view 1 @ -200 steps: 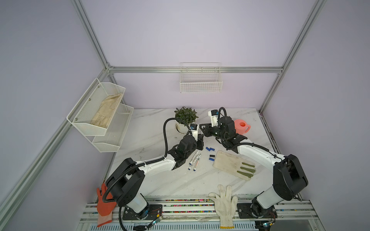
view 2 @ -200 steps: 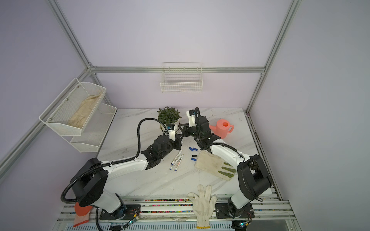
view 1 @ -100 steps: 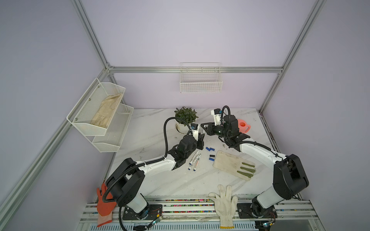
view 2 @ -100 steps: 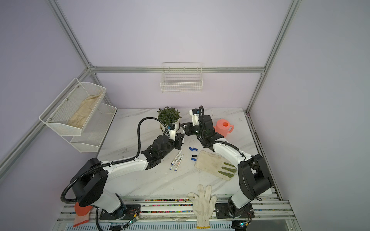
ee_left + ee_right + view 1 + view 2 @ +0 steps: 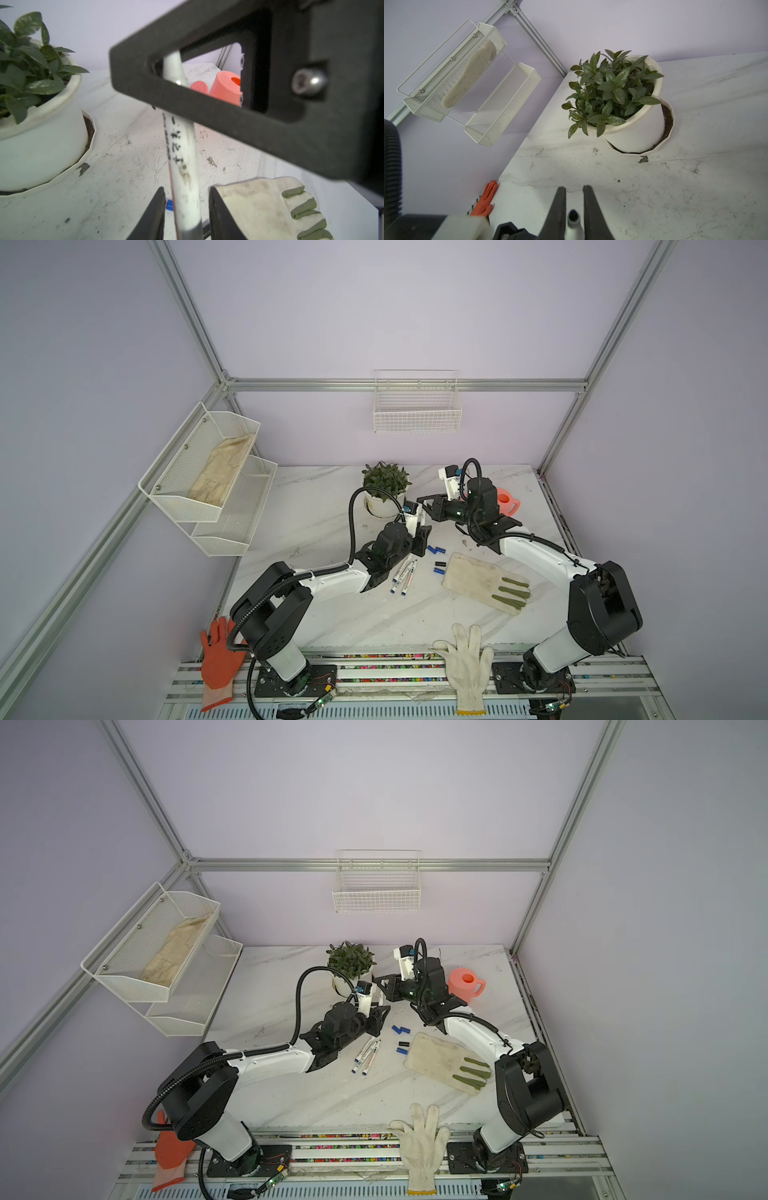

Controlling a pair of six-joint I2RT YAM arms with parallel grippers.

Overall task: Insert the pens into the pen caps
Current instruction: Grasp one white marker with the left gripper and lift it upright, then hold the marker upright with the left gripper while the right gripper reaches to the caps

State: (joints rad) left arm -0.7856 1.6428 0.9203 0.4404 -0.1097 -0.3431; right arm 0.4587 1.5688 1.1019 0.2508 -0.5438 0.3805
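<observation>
Four gloves, front to back. An orange rubber glove (image 5: 218,649) hangs off the front left corner of the bench. A white knit glove (image 5: 466,659) is draped over the front edge. A cream work glove with green fingertips (image 5: 484,583) lies flat on the right half of the white marble-patterned bench (image 5: 365,626). A cream glove (image 5: 220,472) sits in the upper tier of the white mesh two-tier rack (image 5: 232,526) on the left wall.

There are four slim white marker pens (image 5: 402,576). Three lie side by side near the middle of the bench, just beside the left forearm. The fourth, the held pen (image 5: 181,158), is off the bench between the two claws.

Four short plastic pen caps (image 5: 439,564), three blue and one black, lie loose between the pens and the cream work glove.

Toward the back edge stand one green plant in a white pot (image 5: 386,489) and one coral watering can (image 5: 508,502). One white wire basket (image 5: 417,406) hangs on the lilac back wall.

Both arms stretch from the front edge and meet just in front of the plant. The left claw (image 5: 186,189) points nearly level toward the right and back. Its fingers are a little apart, with a gap on either side of the held pen's barrel, so it grips nothing. The right claw (image 5: 574,187) points toward the left edge and is pinched on the held pen, whose dark tip shows between its fingers.
</observation>
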